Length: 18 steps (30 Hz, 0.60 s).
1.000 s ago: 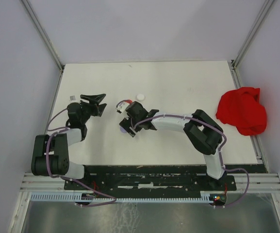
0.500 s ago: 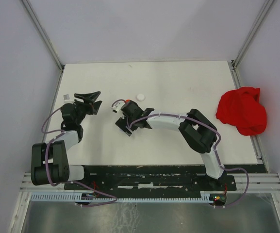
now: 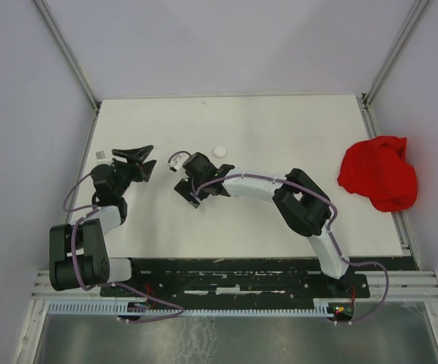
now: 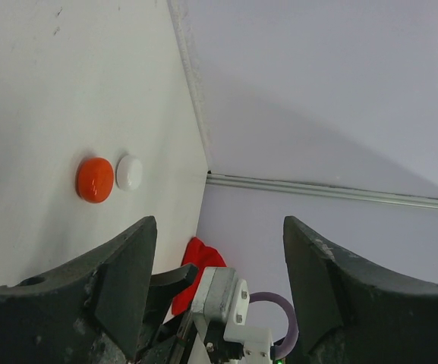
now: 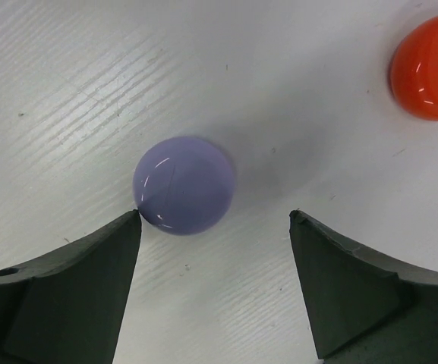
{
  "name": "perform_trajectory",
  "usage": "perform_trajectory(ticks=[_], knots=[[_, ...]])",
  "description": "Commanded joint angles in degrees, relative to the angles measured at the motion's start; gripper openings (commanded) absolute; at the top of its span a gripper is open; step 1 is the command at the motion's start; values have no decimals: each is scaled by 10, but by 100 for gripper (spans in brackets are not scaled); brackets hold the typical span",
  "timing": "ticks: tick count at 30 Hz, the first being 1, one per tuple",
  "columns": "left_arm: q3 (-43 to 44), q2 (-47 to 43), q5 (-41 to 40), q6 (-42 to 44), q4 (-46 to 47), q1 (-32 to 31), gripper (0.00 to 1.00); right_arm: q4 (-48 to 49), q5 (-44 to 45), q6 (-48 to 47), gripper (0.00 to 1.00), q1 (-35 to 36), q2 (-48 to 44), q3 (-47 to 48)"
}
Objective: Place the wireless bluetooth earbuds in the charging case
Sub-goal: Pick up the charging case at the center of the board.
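Glossy round lilac plastic disc (image 5: 183, 184), flecked with white glints. Glossy round orange-red plastic disc (image 5: 429, 67). Plain round white plastic disc (image 4: 129, 172). Crumpled red fabric cloth (image 3: 378, 173). Matte white counter (image 5: 67, 91), faintly streaked grey. Dull black left claw (image 4: 219, 227) and right claw (image 5: 215, 216).

The left arm (image 3: 106, 218) is folded tight over its base, its forearm reaching away to a wrist rolled onto its side, and the left gripper (image 4: 219, 227) points right with its two dark fingers (image 4: 120, 280) spread wide. The right arm (image 3: 253, 186) bends at a raised elbow and stretches its white forearm sideways toward the left arm, ending in the right gripper (image 5: 215, 220), which faces downward with its jaws also wide apart. The two grippers sit near each other, not touching
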Motion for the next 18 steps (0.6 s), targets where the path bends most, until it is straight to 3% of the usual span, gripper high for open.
perform_trajectory(ticks=[1, 18], knots=[[-2, -11, 19, -13, 32, 8, 73, -3, 6, -5, 87, 4, 19, 43], [-3, -6, 31, -18, 37, 19, 73, -23, 11, 27, 87, -9, 68, 111]])
